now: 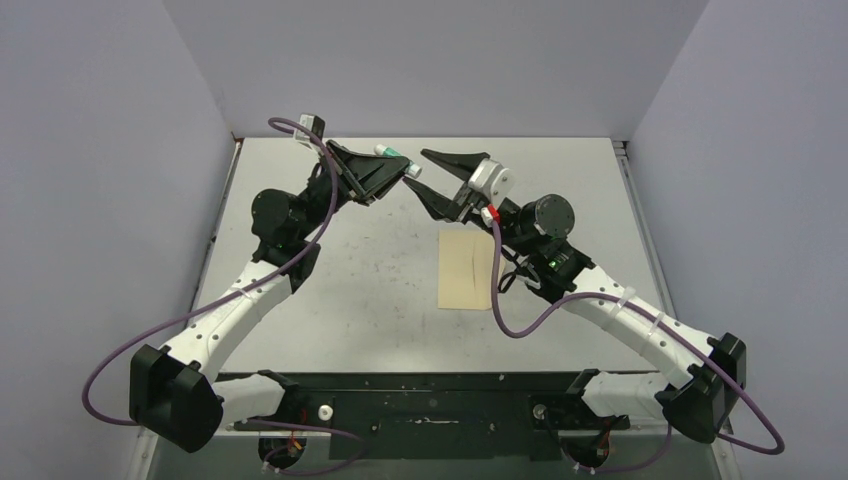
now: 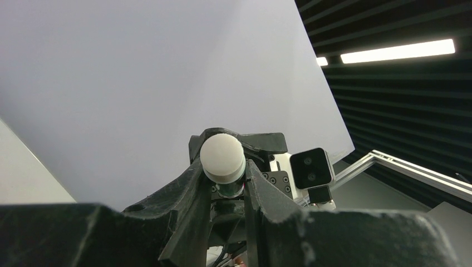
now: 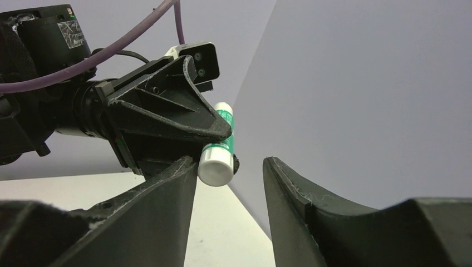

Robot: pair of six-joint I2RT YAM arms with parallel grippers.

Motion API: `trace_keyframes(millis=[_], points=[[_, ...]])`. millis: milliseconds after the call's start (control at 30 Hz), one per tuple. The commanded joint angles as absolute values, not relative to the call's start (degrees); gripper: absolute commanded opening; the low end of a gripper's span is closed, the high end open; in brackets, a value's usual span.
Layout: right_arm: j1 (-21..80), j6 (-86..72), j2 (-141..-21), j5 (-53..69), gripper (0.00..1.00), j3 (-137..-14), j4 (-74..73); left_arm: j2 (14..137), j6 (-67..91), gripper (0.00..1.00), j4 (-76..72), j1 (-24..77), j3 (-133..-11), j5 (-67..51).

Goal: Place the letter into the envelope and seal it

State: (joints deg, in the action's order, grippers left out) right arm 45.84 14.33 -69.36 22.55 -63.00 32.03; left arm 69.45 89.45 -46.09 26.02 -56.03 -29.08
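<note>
The pale tan envelope [image 1: 465, 270] lies flat on the table right of centre, partly under my right arm. The letter is out of view. My left gripper [image 1: 403, 166] is raised over the far table and shut on a white-and-green glue stick [image 1: 394, 153]. In the left wrist view the stick's white end [image 2: 222, 158] sits clamped between the fingers. My right gripper [image 1: 421, 173] faces it from the right and stands open. In the right wrist view the glue stick [image 3: 217, 161] is close to one fingertip [image 3: 186, 167], and the gap [image 3: 229, 167] holds nothing.
Grey walls close in the table at the back and both sides. A purple cable [image 1: 505, 300] from the right arm loops across the envelope's right edge. The black mounting rail [image 1: 420, 395] runs along the near edge.
</note>
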Motion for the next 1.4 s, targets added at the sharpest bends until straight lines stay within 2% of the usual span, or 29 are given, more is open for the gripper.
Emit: trace_keyframes(millis=[0,233,467,633,700,767,833,933,1067,1233,1267,1367], points=[[46.11,13.87,-68.23,23.82,0.47,-64.4,35.52,69.65,88.85,0.0,-49.02,25.53,-57.7,-28.71],[46.43,13.4,-69.27,22.65,0.33,-64.86,36.49,69.53,88.31,0.0,-48.84,25.4,-57.96,-29.2],[46.77,12.24,-70.2,22.56,0.3,-65.86,36.59,69.12,88.23,0.0,-49.04,25.4,-57.74,-29.26],[46.93,11.06,-70.17,21.25,0.06,-66.01,36.26,68.68,88.18,0.01,-49.14,25.4,-57.96,-29.47],[46.84,10.33,-69.7,20.07,0.05,-65.34,36.86,68.35,87.4,0.22,-49.38,25.21,-57.96,-30.12],[46.73,9.61,-68.78,19.63,0.05,-64.7,36.89,67.36,85.35,0.5,-47.94,24.32,-57.63,-30.47],[46.19,8.32,-67.71,19.39,0.05,-63.97,36.54,65.98,84.85,0.7,-46.91,22.67,-56.05,-30.14],[43.28,4.31,-66.06,21.51,0.05,-62.81,36.42,64.58,88.15,0.85,-49.61,18.91,-52.64,-31.05],[37.79,-3.61,-65.38,29.15,0.05,-61.74,36.73,66.59,93.93,0.92,-54.89,15.72,-52.54,-39.04],[35.3,-7.24,-64.93,33.9,0.05,-61.59,35.3,69.29,99.69,0.93,-58.9,14.32,-53.19,-45.02],[34.88,-7.88,-65.15,35.01,0.05,-61.81,34.77,69.62,100.01,0.92,-58.84,14.2,-53.68,-45.84],[33.75,-10.17,-66.25,38.5,0.05,-63.6,32.24,70.78,100.15,0.79,-56.95,14.29,-55.5,-48.04]])
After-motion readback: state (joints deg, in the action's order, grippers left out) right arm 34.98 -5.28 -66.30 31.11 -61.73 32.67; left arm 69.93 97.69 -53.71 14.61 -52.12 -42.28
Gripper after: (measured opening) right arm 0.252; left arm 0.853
